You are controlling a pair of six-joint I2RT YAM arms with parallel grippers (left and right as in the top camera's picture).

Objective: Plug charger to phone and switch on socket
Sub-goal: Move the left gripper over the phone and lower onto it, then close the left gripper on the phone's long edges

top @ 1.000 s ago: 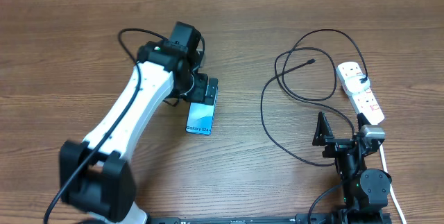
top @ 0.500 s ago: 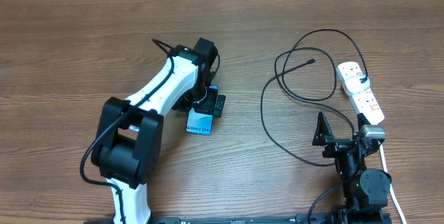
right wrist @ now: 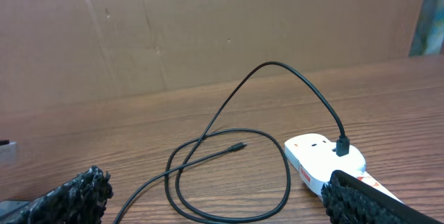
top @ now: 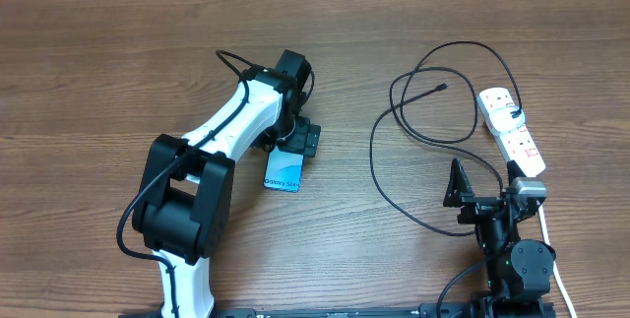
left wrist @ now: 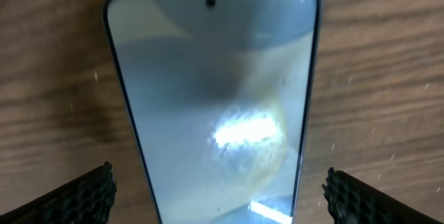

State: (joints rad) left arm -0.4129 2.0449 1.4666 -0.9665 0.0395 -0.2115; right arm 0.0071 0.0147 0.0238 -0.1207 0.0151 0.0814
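Left gripper (top: 294, 147) hangs over the far end of the phone (top: 283, 172) with its fingers (left wrist: 87, 195) spread wide. One pad stands off each long edge, and wood shows in both gaps. Its arm runs diagonally from the near left of the table (top: 98, 62), with the wrist bent down. The phone lies flat and screen up, left of centre, its lettered end toward the robot.

Right gripper (top: 459, 182) is raised by the near edge on a folded arm. It points away from the robot, its fingers (right wrist: 73, 195) are apart, and it holds nothing. The charger cable (top: 372, 151) loops just beyond it, and the small tip (top: 440, 88) lies loose on the wood. The other end is plugged into the power strip (top: 510, 129) at far right. Bare wood separates the phone from the nearest cable loop.
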